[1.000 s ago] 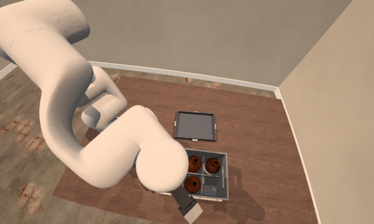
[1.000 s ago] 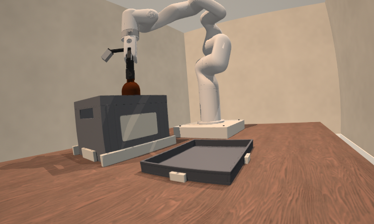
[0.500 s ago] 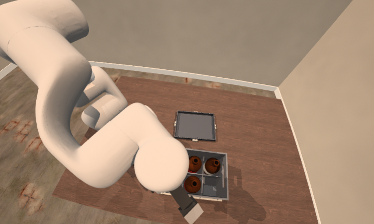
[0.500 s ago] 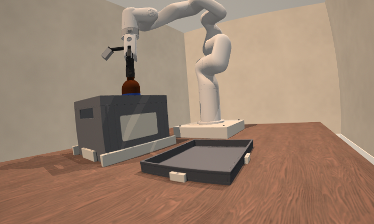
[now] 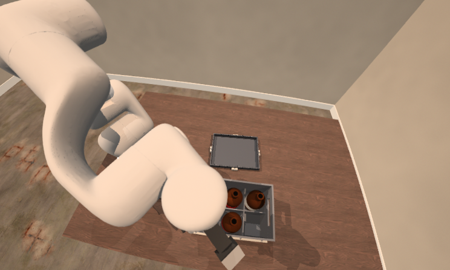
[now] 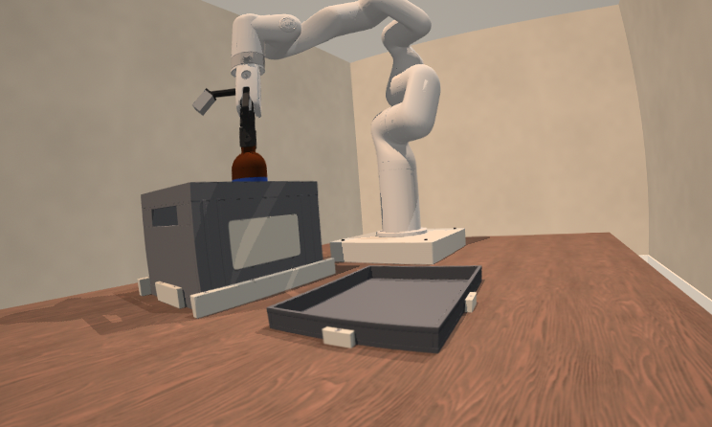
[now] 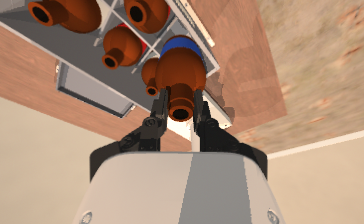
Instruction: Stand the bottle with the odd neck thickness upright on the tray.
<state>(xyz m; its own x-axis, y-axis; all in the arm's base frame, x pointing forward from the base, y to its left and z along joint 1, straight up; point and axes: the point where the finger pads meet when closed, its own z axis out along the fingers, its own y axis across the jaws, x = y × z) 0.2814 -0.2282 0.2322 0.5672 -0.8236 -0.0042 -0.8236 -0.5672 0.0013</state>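
The gripper (image 7: pixel 181 107) is pinched tight on the neck of a brown bottle (image 7: pixel 181 75), with one black finger (image 7: pixel 159 111) on each side, just under the round open mouth. This bottle is smooth and shiny, with a fat round shoulder and a blue band (image 6: pixel 249 179) lower down. It hangs straight up and down, with its top part above the rim of the crate (image 6: pixel 189 233) and its bottom hidden by the crate wall. The crate is a dark gray box with thin walls inside that split it into cells, a see-through window in one side, and pale blocks (image 6: pixel 168 293) by its foot. In the top view three other brown bottles (image 5: pixel 234 197) stand in their cells, and the big pale arm (image 5: pixel 129 181) covers part of the crate, so the held bottle does not show there. In the wrist view a fourth bottle (image 7: pixel 151 74) peeks out behind the held one, mostly hidden. The tray (image 6: pixel 371 331) is flat, square and dark gray with a low rim, and it sits on the brown wooden table (image 6: pixel 560 345) just beside the crate. The arm stands on a white base (image 6: pixel 449 244).
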